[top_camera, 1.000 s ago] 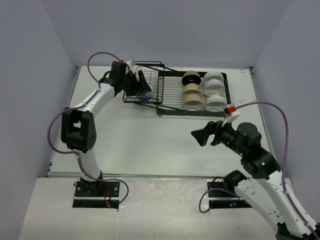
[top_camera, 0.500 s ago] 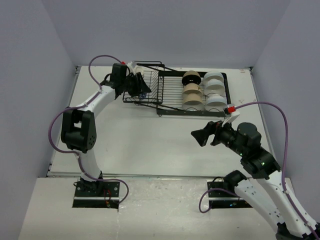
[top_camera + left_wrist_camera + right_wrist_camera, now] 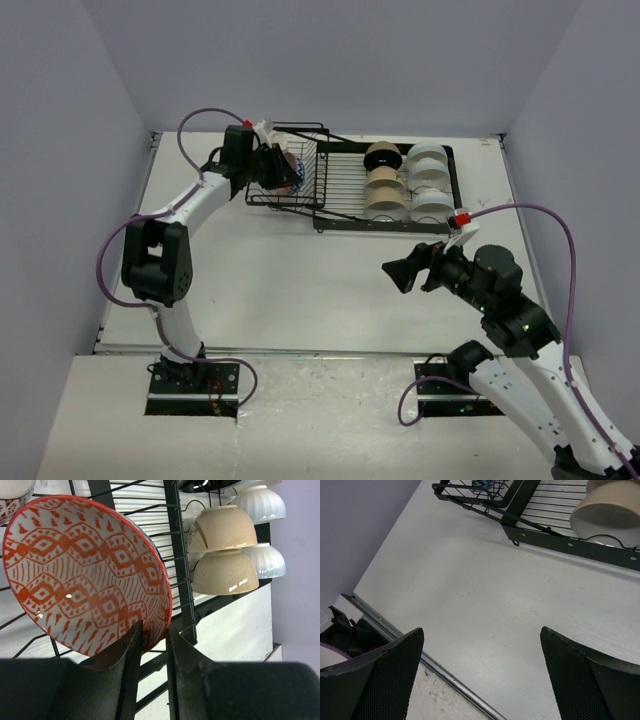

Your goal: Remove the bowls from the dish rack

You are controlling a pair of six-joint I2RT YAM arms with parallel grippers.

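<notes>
My left gripper (image 3: 152, 625) is shut on the rim of a white bowl with a red-orange net pattern (image 3: 85, 570), one finger inside it and one outside. The bowl stands tilted on edge in the raised basket of the black dish rack (image 3: 175, 540). From above, this gripper (image 3: 283, 170) sits inside the basket at the rack's left end (image 3: 300, 200). Two beige bowls (image 3: 383, 190) and white bowls (image 3: 430, 172) stand in the long section. My right gripper (image 3: 395, 272) hangs open over bare table, in front of the rack, holding nothing (image 3: 481, 630).
A blue-patterned bowl (image 3: 482, 484) shows in the basket, and part of another patterned bowl (image 3: 12, 495) lies beside the held one. The table's near edge with its metal strip (image 3: 420, 655) runs under the right gripper. Grey walls close in the table.
The left gripper's jaws have closed onto the red-patterned bowl's rim inside the basket, and the bowl now stands more on edge. The right arm has not moved.
</notes>
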